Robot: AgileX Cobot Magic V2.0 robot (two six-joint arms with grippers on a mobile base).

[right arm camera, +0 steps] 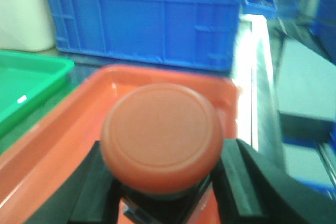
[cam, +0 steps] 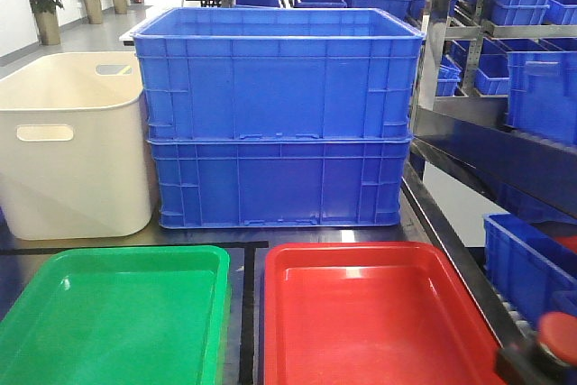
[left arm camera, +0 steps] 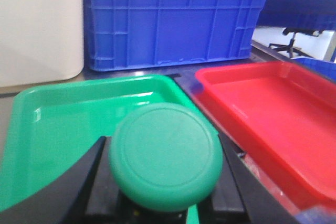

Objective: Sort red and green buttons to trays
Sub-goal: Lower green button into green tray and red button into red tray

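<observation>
Two stacked blue crates [cam: 275,123] stand at the far edge of the bench [cam: 243,235]. A cream tub [cam: 72,146] sits just beside them, toward the far left corner. Along the near edge lie the green tray [cam: 117,313] on the left and the red tray [cam: 370,322] on the right, slightly apart. The left hand [left arm camera: 164,203] is closed on the green button [left arm camera: 165,156], gripping its dark body over the green tray's near end. The right hand [right arm camera: 163,198] clamps the red button [right arm camera: 161,136] the same way at the red tray's near end.

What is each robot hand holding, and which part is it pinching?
The left gripper holds the green button, the right gripper the red button, each pinched by the dark body under its cap.
</observation>
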